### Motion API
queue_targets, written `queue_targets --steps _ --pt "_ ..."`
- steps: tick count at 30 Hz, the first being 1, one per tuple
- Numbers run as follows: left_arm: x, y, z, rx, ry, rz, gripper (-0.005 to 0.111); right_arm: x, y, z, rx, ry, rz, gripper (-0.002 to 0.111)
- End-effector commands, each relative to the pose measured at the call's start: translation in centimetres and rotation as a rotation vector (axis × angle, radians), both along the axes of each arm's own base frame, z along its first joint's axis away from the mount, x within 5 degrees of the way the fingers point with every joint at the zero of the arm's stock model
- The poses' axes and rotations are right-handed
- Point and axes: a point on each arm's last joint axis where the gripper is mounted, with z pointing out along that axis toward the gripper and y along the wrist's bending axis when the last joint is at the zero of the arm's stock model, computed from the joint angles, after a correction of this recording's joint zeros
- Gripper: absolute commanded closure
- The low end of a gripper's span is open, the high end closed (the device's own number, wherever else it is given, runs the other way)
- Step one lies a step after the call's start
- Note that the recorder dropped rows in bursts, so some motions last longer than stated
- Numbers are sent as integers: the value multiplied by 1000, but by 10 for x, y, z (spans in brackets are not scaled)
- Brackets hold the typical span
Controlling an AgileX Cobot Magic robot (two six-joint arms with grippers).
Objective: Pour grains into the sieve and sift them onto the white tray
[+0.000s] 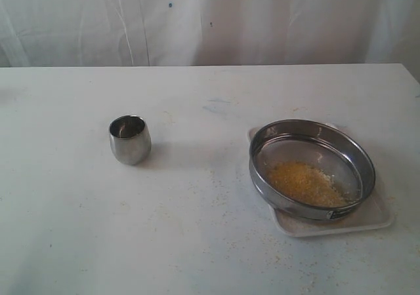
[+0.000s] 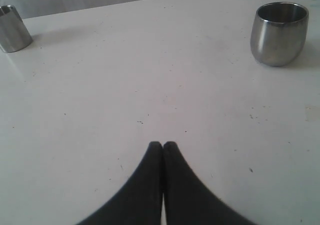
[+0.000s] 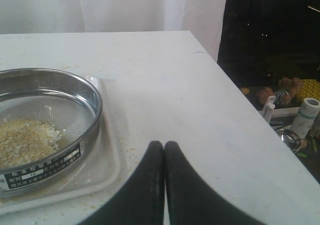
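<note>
The round steel sieve rests on the white tray at the right of the table. A heap of yellow grains with paler bits lies on its mesh. In the right wrist view the sieve, its rim label, the grains and the tray show beside my right gripper, which is shut and empty over bare table. My left gripper is shut and empty too, above bare table short of the steel cup. Neither gripper appears in the exterior view.
A small steel cup stands left of centre on the table. A second steel cup shows at the edge of the left wrist view. Scattered grains lie on the table round the tray. The table's right edge drops off close to the right gripper.
</note>
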Motion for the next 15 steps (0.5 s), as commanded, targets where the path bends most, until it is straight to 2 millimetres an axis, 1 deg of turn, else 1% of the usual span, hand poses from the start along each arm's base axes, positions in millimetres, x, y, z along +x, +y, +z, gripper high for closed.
queue_targets --steps 1,3,4,5,7,9,12,15 --pt "0 -1 -1 -17 1 -4 107 0 0 3 -51 -21 9 108" --pt "0 -1 -1 -17 1 -4 107 1 0 7 -125 -51 28 108" --pt "0 -1 -1 -17 1 -4 107 2 1 9 -129 -80 36 108" --pt "0 -1 -1 -17 1 -4 107 2 2 11 -98 -108 39 108" --pt "0 -1 -1 -17 1 -4 107 3 5 16 66 -184 42 108" --pt "0 -1 -1 -17 1 -4 107 3 7 23 179 -286 55 108" --pt "0 -1 -1 -17 1 -4 107 0 10 46 262 -541 118 108" --pt "0 -1 -1 -17 1 -4 107 -13 15 72 358 -863 238 108"
